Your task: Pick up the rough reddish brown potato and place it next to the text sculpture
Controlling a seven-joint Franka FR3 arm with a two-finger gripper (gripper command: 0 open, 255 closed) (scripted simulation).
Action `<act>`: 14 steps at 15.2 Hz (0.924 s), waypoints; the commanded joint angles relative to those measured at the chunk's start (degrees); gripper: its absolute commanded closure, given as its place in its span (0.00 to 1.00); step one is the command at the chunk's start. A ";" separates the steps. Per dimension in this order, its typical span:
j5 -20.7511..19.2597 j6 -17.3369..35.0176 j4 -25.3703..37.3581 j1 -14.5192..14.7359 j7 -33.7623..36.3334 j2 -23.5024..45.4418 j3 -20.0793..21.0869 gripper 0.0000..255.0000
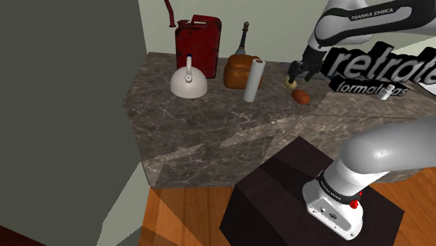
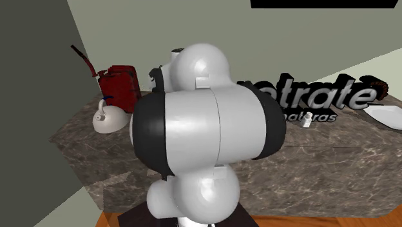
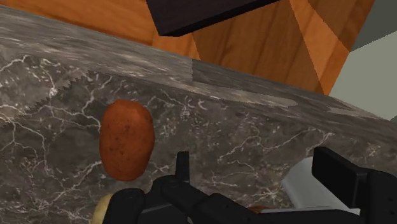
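The reddish brown potato (image 1: 300, 96) lies on the dark marble counter (image 1: 209, 126), in front of the black and white text sculpture (image 1: 381, 66) and a little toward the shoulder view's left. My gripper (image 1: 295, 75) hangs low just behind the potato and does not touch it. In the wrist view the potato (image 3: 126, 139) lies outside the fingers, beyond the left one, while the gripper (image 3: 235, 197) stands open over bare marble. A small yellowish thing (image 1: 288, 82) sits close by the fingers. The sculpture (image 2: 315, 97) also shows past my arm in the second exterior view.
A white roll (image 1: 253, 79), a brown loaf-like thing (image 1: 237, 70), a white kettle (image 1: 189, 80) and a red canister (image 1: 198, 45) stand on the shoulder view's left. A small white cylinder (image 1: 383, 96) lies before the sculpture. A white dish (image 2: 386, 116) sits beyond it.
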 commanded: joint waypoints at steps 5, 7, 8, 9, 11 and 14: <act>-2.78 8.80 -0.96 -4.69 2.08 7.15 -3.51 0.00; -3.57 11.69 -1.00 -6.17 2.73 9.77 -4.77 0.00; -3.92 13.11 -0.97 -6.90 3.04 11.12 -5.41 0.00; -4.24 14.53 -0.89 -7.60 3.36 12.49 -6.05 0.00; -4.50 16.77 -1.04 -8.25 3.60 14.46 -6.80 0.00; -4.37 19.50 -1.75 -8.20 3.44 16.48 -7.18 0.00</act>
